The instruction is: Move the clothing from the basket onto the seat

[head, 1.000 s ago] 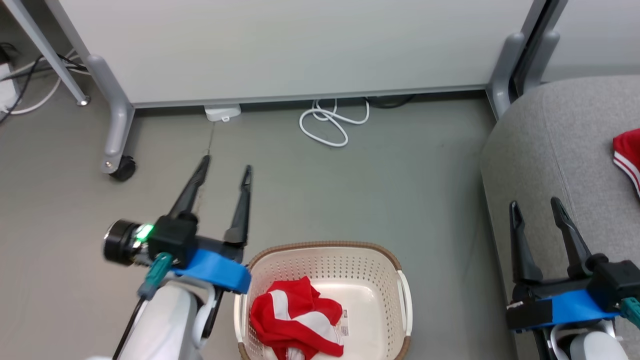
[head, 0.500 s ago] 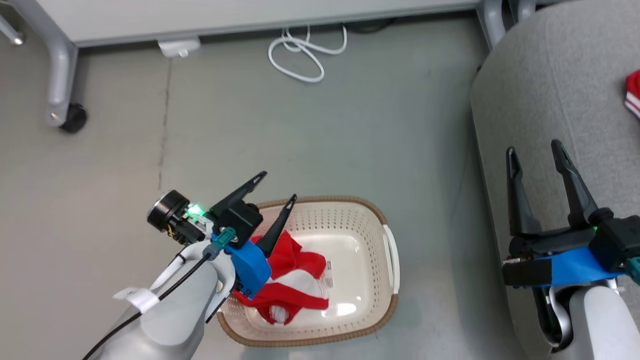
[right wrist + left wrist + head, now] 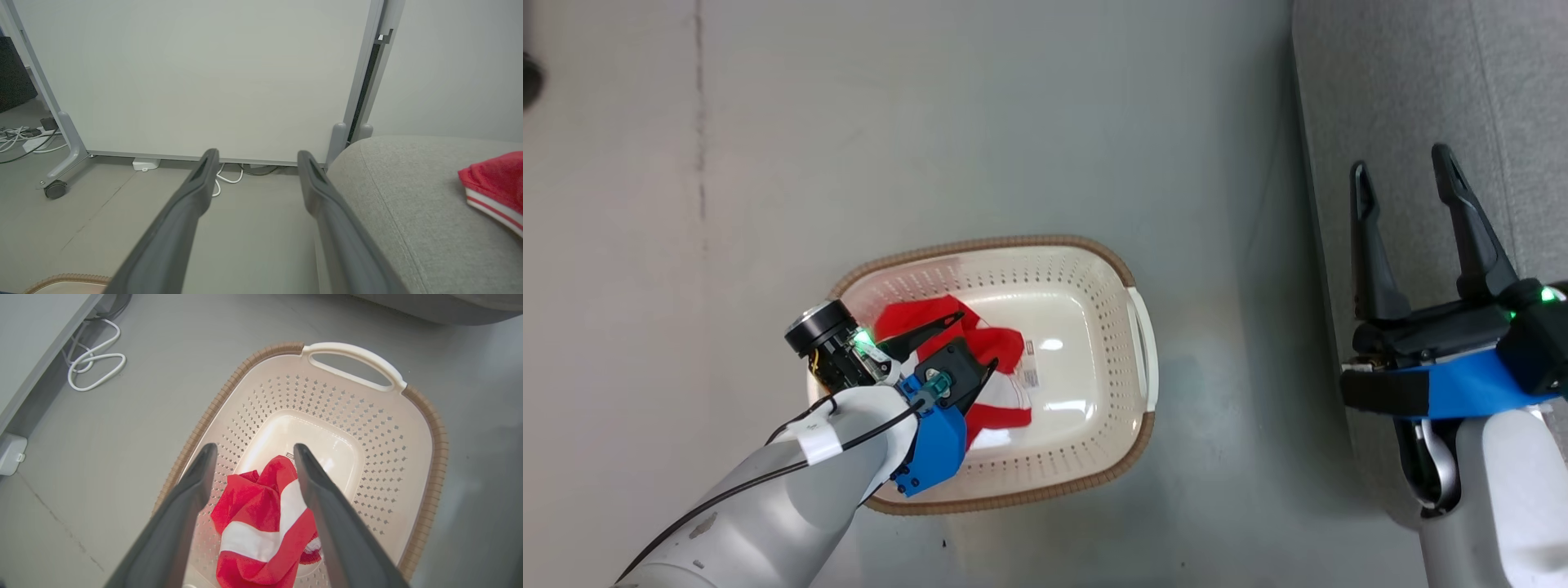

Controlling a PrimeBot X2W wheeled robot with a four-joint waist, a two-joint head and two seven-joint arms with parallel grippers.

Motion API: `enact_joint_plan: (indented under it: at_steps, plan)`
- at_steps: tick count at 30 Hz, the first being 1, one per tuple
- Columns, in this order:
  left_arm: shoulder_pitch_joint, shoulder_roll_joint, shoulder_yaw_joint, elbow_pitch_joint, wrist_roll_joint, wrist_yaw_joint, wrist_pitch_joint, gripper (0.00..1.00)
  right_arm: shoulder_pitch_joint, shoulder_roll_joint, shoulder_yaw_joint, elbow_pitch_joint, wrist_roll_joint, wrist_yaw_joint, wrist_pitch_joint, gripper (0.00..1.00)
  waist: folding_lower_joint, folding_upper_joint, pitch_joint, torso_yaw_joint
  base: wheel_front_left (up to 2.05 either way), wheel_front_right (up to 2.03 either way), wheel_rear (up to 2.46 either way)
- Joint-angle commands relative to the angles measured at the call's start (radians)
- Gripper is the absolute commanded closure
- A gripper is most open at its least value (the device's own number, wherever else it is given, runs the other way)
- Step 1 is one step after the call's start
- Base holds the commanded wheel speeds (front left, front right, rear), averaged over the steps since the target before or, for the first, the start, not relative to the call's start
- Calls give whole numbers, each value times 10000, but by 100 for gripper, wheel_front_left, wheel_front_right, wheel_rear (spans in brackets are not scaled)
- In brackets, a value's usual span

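The basket [image 3: 1045, 242] is set on the floor [image 3: 931, 122], left of the sofa [image 3: 1421, 82]. One garment [image 3: 1005, 347] is kept inside it; another garment [image 3: 494, 179] is laid on the sofa.

Red clothing [image 3: 261, 506], seemingly crumpled, in basket [image 3: 433, 428]

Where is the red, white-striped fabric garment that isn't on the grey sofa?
In the head view, the red garment lies in the left half of the cream perforated plastic basket, beneath the open left gripper.

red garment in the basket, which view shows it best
Left wrist view: the garment lies close, stripes plain, between the open left fingers. In the head view the left gripper covers part of it. The right wrist view faces elsewhere.
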Motion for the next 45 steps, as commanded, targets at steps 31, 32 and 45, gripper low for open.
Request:
enact_joint_plan:
  at_steps: [31, 32, 45]
  plan:
    - [-1450, 236, -785, 1757, 1226, -4, 3381, 0, -1109, 213, -146, -860, -39, 3, -34, 0, -2, 0, 3664, -877, 0, 0, 0]
    - [-1521, 219, -785, 1805, 1171, -4, 3399, 0, -1121, 218, -166, -889, -34, 3, -34, 0, -2, 0, 3764, -887, 0, 0, 0]
    - [-1903, 81, -785, 2033, 1020, -4, 3028, 58, -1185, 288, -202, -1117, -49, 3, -34, 0, -2, 0, 4506, -995, 0, 0, 0]
